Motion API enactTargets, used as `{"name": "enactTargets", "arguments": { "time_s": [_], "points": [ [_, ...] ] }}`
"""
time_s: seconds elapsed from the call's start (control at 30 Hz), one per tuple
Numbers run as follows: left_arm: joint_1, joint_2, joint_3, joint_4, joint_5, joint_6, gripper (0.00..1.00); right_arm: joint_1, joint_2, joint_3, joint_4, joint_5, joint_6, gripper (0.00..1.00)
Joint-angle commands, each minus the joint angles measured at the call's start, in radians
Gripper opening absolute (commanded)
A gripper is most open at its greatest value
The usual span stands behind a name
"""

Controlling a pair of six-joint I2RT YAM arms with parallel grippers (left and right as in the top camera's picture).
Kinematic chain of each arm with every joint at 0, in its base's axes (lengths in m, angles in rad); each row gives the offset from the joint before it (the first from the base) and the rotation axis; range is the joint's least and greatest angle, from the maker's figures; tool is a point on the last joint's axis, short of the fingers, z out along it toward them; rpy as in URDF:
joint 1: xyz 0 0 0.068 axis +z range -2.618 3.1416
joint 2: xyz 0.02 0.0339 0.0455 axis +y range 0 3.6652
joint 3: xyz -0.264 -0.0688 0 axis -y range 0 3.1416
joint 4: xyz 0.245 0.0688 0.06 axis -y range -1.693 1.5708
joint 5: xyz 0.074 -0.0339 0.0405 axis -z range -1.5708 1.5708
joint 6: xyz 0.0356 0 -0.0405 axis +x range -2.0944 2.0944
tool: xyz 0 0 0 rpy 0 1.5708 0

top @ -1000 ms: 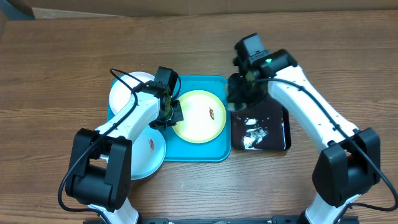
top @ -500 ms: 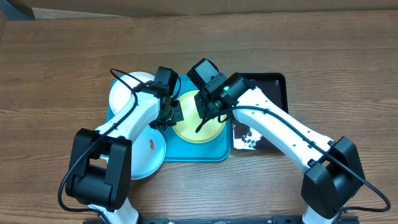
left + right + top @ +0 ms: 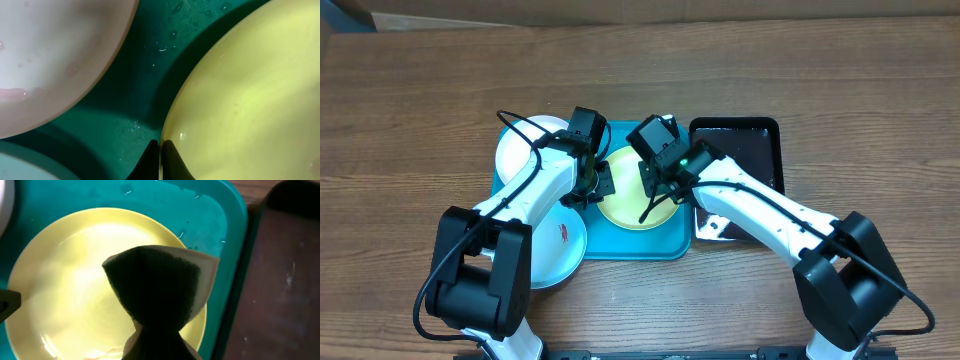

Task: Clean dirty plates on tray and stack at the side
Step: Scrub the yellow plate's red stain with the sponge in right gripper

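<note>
The turquoise tray [image 3: 625, 245] holds the lime-rimmed plate [image 3: 620, 200] and the white plate [image 3: 520, 150]. The pale blue plate [image 3: 555, 255], with a red smear, overlaps the tray's front-left corner. My left gripper [image 3: 596, 186] is shut on the lime plate's left rim, seen close in the left wrist view [image 3: 160, 150]. My right gripper [image 3: 658, 196] is shut on a dark green sponge [image 3: 160, 285] that hangs over the right part of the lime plate [image 3: 70, 280]. The sponge hides the plate surface beneath it.
A glossy black tray [image 3: 750, 150] stands right of the turquoise tray, wet with white foam at its front. It also shows in the right wrist view [image 3: 290, 280]. Bare wooden table [image 3: 420, 90] lies around both trays.
My right arm has swung left from the black tray with the sponge and now sits over the lime plate, covering its red smear. The left arm has not moved.
</note>
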Motion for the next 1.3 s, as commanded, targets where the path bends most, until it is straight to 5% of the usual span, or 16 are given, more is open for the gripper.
{"name": "enactTargets", "arguments": {
  "time_s": [0.0, 0.53, 1.27],
  "points": [
    [0.0, 0.012, -0.011, -0.007, 0.018, -0.013, 0.04, -0.003, 0.024, -0.016, 0.026, 0.022, 0.008, 0.04],
    [0.0, 0.012, -0.011, -0.014, 0.018, -0.013, 0.04, -0.027, 0.185, -0.016, 0.006, -0.007, 0.163, 0.04],
    [-0.005, 0.012, -0.011, -0.006, 0.018, 0.01, 0.04, -0.038, 0.214, -0.015, 0.076, -0.186, 0.151, 0.04]
  ]
}}
